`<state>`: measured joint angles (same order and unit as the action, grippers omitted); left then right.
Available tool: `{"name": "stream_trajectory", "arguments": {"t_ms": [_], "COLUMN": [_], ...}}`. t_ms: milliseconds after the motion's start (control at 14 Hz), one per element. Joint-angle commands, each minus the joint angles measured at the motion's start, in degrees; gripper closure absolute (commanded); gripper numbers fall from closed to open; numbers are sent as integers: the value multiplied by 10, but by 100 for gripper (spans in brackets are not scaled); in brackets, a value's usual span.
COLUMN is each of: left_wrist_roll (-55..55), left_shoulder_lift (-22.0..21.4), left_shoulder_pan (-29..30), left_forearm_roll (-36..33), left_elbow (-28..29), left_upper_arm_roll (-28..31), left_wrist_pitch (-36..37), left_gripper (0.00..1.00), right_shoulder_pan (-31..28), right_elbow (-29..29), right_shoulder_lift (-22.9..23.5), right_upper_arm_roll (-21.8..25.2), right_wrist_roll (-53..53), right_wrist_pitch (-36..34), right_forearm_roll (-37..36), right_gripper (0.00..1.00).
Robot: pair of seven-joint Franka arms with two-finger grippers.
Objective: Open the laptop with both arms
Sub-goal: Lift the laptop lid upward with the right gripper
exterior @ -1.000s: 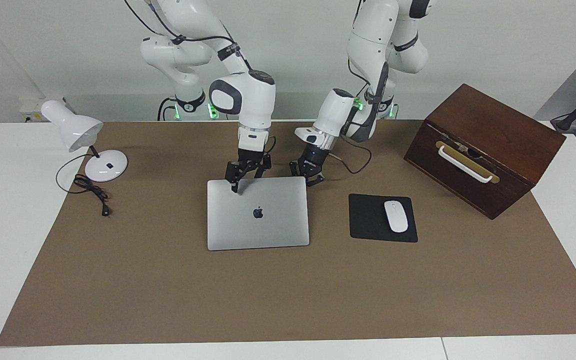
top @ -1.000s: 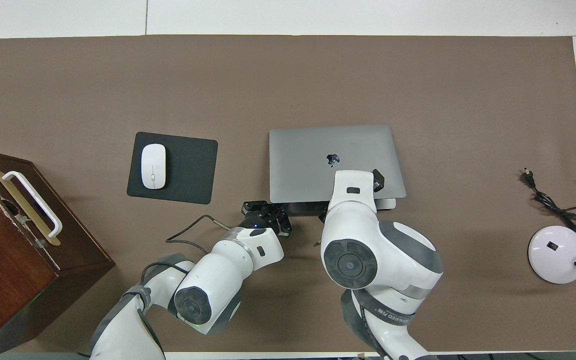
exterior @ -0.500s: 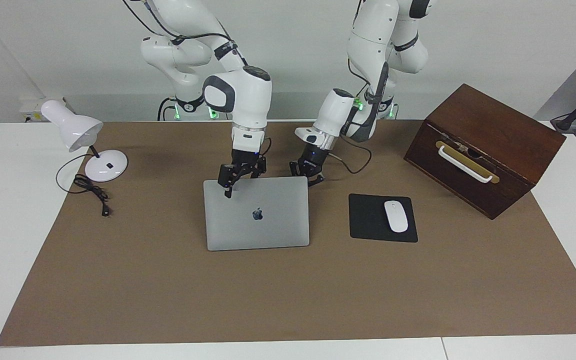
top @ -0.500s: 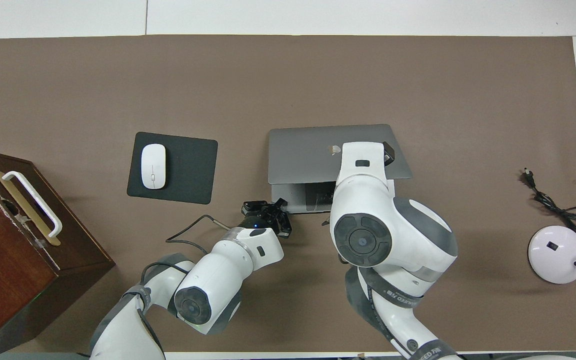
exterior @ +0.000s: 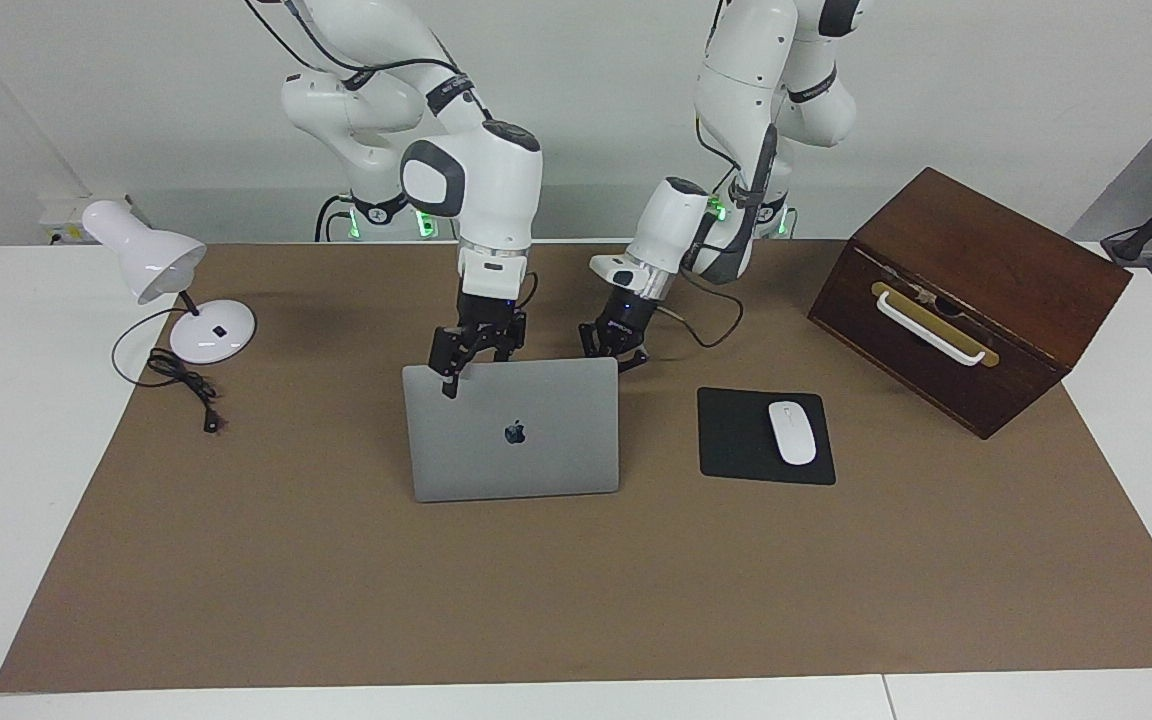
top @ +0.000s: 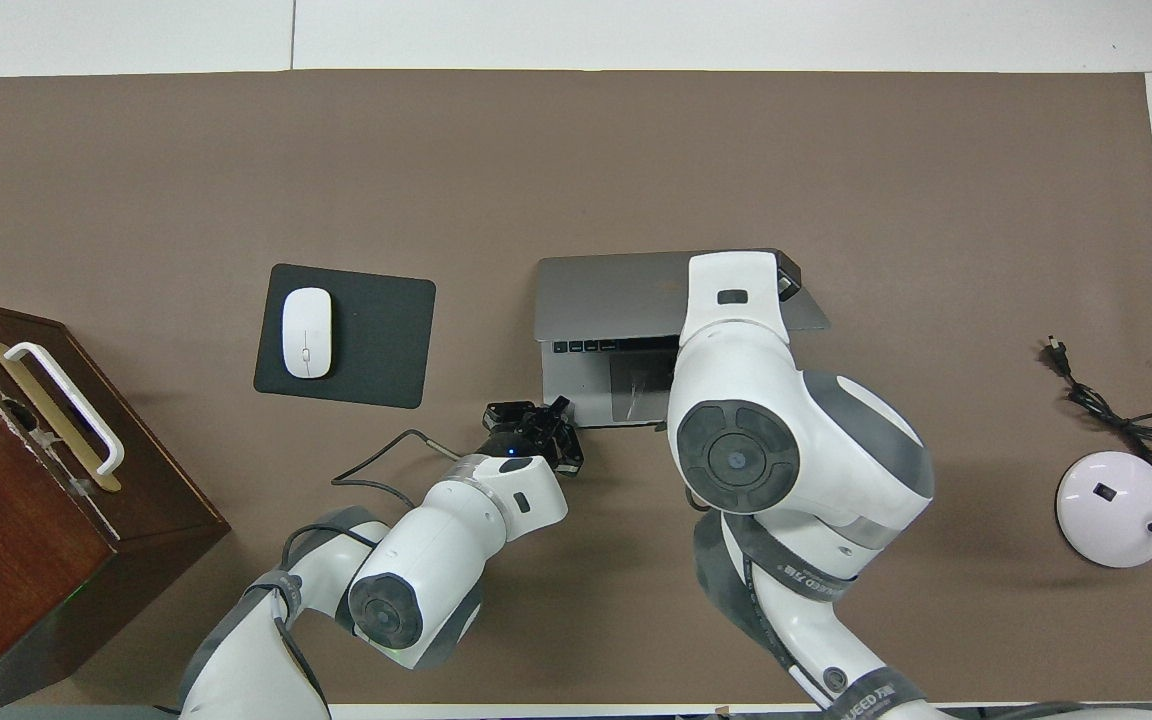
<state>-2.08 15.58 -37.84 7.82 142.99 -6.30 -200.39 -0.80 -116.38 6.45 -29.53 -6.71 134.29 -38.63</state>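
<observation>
Right claw [exterior: 464,365] is open at the half-raised, Apple-logoed laptop [exterior: 513,430] lid; left claw [exterior: 616,352], grip unclear, at its base.

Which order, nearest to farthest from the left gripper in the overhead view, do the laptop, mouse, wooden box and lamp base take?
From the left gripper:
1. Laptop, right beside it, lid partly raised.
2. Mouse, on the mouse pad toward the left arm's end.
3. Wooden box, at that end.
4. Lamp base, at the right arm's end.
</observation>
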Motion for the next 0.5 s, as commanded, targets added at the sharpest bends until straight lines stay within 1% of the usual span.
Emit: {"name": "stream_trajectory", "arguments": {"t_ms": [0, 214, 286, 429], "left_wrist_roll": [11, 11, 11, 11], "left_shoulder_lift": [33, 33, 33, 33], "left_shoulder_pan": [-2, -2, -2, -2], "left_forearm_roll": [-3, -3, -3, -3], "left_elbow": [-11, -11, -11, -11], "left_upper_arm_roll": [13, 13, 13, 13], "left_wrist_pitch": [-5, -5, -5, -5], "left_gripper": [100, 100, 100, 100], "right_shoulder_pan": [-13, -13, -13, -13], "right_elbow": [34, 66, 75, 86], "right_shoulder_lift": [13, 24, 29, 36], "right_upper_arm_roll": [-1, 9, 10, 17], "right_wrist_roll": [49, 99, 107, 121], "right_wrist_pitch": [-9, -24, -25, -25], "right_forearm_roll": [-8, 4, 18, 21], "right_gripper": [0, 0, 0, 0]}}
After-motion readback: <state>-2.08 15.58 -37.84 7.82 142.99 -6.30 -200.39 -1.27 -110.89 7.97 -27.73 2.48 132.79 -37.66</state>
